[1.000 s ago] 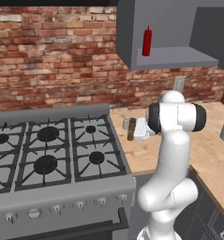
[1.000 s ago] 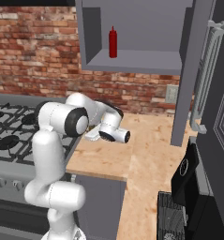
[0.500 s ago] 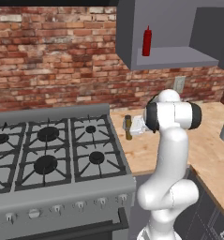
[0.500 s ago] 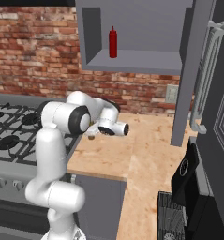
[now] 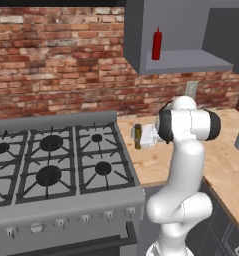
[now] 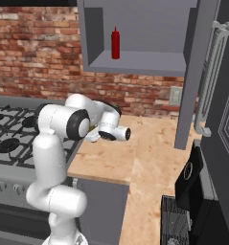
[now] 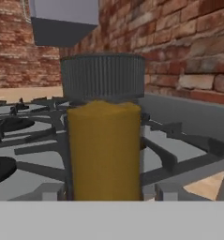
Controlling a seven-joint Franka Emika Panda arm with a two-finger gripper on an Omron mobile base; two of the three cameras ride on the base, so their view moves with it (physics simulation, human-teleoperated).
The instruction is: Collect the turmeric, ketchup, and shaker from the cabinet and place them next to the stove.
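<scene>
Turmeric (image 5: pixel 137 136) upright on worktop (image 5: pixel 156 165) beside stove (image 5: pixel 56 165), mustard body, ribbed dark cap; pincer (image 5: pixel 145 137) state unclear. Ketchup (image 5: pixel 156 44) in cabinet (image 5: pixel 191 61).

End effector (image 5: pixel 144 136) at turmeric (image 5: pixel 137 136) on counter (image 5: pixel 156 162), still just beside stove (image 5: pixel 61 170).

turmeric (image 7: pixel 104 154) base cut off, gripper (image 5: pixel 144 136) visible
</scene>
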